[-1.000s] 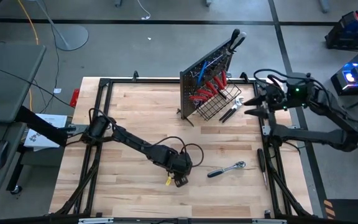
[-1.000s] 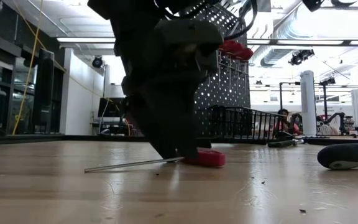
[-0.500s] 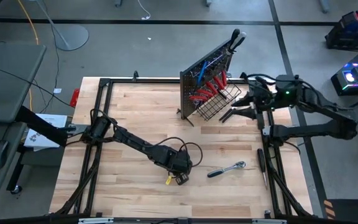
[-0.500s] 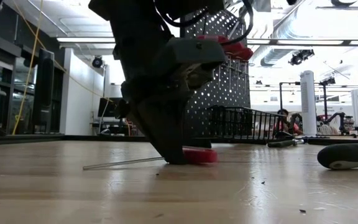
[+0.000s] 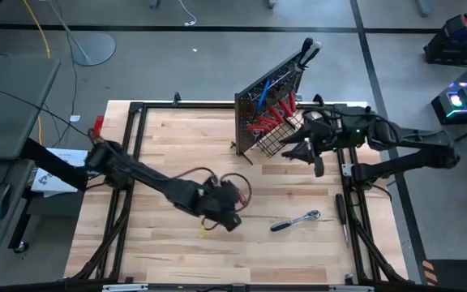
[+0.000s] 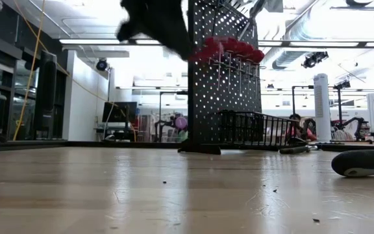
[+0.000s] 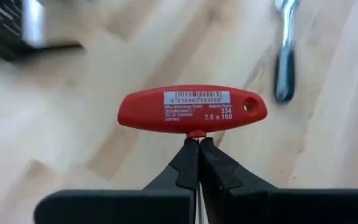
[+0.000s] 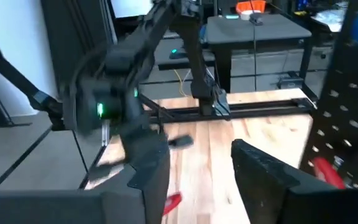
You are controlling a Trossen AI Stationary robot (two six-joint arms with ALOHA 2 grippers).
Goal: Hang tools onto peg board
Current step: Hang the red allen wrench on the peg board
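Observation:
My left gripper [image 7: 197, 148] is shut on a red T-handle key [image 7: 191, 110] and hangs above the middle of the table [image 5: 224, 211]. In the low view it is high up [image 6: 160, 23]. The upright black peg board [image 5: 270, 97] stands at the table's back, just right of centre. Red-handled tools hang on it, and a black wire basket [image 5: 286, 134] sits at its base. My right gripper [image 5: 305, 158] is open with nothing between its fingers [image 8: 207, 180]. It hovers just by the basket's near right side. A chrome ratchet [image 5: 296, 220] lies flat on the table. My left gripper pinches the key's thin metal shaft [image 7: 197, 135] right below the red cross handle, between its two fingertips. The fingers slant downward, and the shaft runs back along them. The handle sits crosswise just past the fingertips. The key is lifted clear of the table.
A black-handled screwdriver [image 6: 362, 162] lies on the table's right side. A black metal frame [image 5: 136, 109] borders the wooden table. Bare wood lies between the left gripper and the peg board.
My left gripper has shut on the key that lay on the table and has risen steeply, tipping less downward. The key has come up clear of the wood. My right gripper has swung toward the table's left, from the right frame to beside the basket.

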